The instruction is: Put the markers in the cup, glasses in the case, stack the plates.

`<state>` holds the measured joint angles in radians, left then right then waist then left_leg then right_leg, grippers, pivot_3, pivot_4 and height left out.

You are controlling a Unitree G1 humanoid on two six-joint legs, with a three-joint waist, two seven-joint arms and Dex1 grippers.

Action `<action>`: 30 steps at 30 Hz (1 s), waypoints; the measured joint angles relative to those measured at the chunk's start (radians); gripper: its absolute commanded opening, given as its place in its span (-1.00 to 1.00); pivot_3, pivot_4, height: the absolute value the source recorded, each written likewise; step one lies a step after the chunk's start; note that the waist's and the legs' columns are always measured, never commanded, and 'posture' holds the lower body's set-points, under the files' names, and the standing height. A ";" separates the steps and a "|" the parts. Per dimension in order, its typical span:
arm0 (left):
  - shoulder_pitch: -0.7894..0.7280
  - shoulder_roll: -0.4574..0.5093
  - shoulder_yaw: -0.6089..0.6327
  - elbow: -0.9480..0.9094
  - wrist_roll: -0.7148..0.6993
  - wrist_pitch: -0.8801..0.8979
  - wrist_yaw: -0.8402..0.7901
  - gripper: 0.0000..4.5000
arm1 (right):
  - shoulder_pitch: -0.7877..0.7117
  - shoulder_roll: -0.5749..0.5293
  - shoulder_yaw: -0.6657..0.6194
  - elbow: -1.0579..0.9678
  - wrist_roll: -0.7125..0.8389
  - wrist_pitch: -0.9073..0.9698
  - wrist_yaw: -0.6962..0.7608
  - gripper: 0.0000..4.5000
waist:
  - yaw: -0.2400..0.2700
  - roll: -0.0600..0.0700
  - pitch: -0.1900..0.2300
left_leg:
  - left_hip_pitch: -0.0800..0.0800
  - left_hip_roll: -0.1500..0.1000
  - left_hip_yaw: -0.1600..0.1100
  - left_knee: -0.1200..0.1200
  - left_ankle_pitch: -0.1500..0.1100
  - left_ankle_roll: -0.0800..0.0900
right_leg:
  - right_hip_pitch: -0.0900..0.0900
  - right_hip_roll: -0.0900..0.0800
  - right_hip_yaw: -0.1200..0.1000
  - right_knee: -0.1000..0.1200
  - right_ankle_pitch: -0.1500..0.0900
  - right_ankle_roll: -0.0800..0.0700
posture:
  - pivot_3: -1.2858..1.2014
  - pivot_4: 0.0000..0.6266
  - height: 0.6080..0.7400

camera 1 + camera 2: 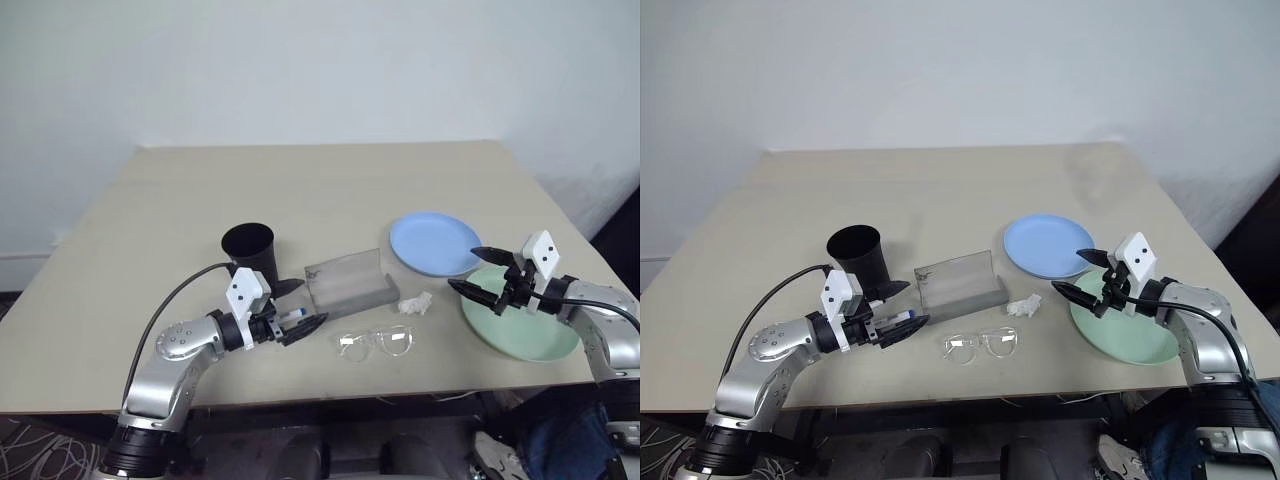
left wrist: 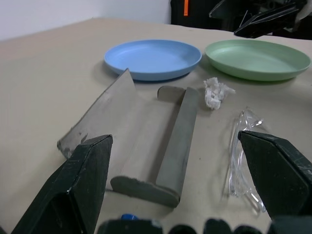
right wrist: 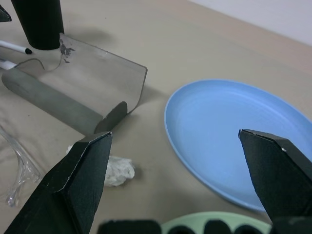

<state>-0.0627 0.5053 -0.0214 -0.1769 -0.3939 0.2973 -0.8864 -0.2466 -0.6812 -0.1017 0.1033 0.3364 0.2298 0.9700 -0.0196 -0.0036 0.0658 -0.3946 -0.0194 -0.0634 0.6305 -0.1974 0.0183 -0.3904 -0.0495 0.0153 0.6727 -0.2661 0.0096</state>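
Note:
My left gripper (image 1: 297,306) is open, low over the table just in front of the black cup (image 1: 248,250). A white marker with a blue cap (image 1: 291,316) lies between its fingers. A second marker with a black tip (image 3: 17,48) lies by the cup's foot. The grey case (image 1: 348,282) stands open and empty, lid raised. In front of it lie the clear glasses (image 1: 377,343). My right gripper (image 1: 478,272) is open, hovering where the light blue plate (image 1: 435,243) and the mint green plate (image 1: 525,322) lie side by side.
A small crumpled white scrap (image 1: 415,303) lies between the case and the green plate. The beige table (image 1: 300,190) has its front edge just below the glasses, and the green plate sits near its right front corner. A pale wall stands behind.

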 measured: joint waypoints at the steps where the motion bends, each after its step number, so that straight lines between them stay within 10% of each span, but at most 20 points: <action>1: 0.000 0.001 0.000 0.000 0.000 -0.004 -0.004 0.94 | 0.012 0.000 -0.003 -0.020 0.001 0.019 -0.015 1.00 | 0.000 0.000 0.000 | 0.000 0.000 0.000 0.000 -0.001 -0.001 | 0.000 0.000 0.000 0.000 0.000 0.000 | 0.03 -1.00 0.97; 30: -0.091 -0.057 -0.116 -0.011 -0.016 0.040 -0.047 0.94 | 0.138 -0.092 0.105 -0.291 -0.045 0.472 -0.191 1.00 | 0.000 -0.002 0.001 | -0.001 0.000 -0.001 0.000 -0.002 0.002 | 0.002 0.000 0.000 -0.008 0.002 0.004 | 0.03 -1.00 0.97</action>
<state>-0.1536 0.4485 -0.1373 -0.1884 -0.4095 0.3376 -0.9335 -0.1082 -0.7729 0.0036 -0.1875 0.2919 0.7022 0.7793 -0.0193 -0.0052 0.0668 -0.3961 -0.0192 -0.0640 0.6305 -0.1997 0.0205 -0.3886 -0.0497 0.0152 0.6642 -0.2640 0.0136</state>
